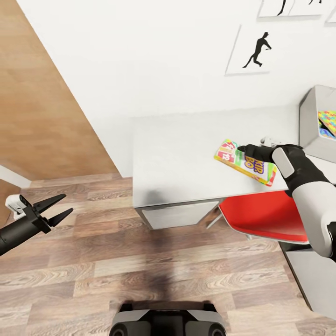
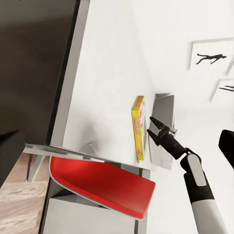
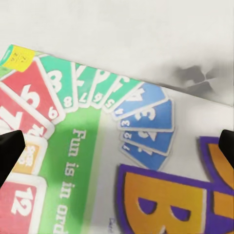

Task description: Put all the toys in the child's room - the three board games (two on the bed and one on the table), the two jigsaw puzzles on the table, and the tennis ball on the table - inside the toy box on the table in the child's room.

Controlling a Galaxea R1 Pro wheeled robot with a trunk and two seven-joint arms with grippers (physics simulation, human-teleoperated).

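The green Skip-Bo board game [image 1: 245, 163] lies on the pale table [image 1: 177, 163], near its front edge. My right gripper [image 1: 241, 148] hovers just over the box's far end, open, and I cannot tell whether it touches the box. In the right wrist view the printed lid [image 3: 97, 161] spreads between the two wide-apart fingertips [image 3: 9, 151]. From the left wrist view, the open right gripper [image 2: 150, 126] stands beside the edge-on game box [image 2: 140, 127]. The grey toy box [image 1: 311, 119] sits at the table's right end, with a multicolour jigsaw puzzle [image 1: 328, 117] inside. My left gripper [image 1: 67, 204] is open and empty over the floor.
A red chair [image 1: 266, 217] is tucked under the table, below the game box, and it appears again in the left wrist view, red chair [image 2: 97, 187]. White drawers [image 1: 179, 215] sit under the table's left end. Black silhouette pictures [image 1: 256, 49] hang on the white wall. Wood-plank floor [image 1: 140, 270] lies in front of my base.
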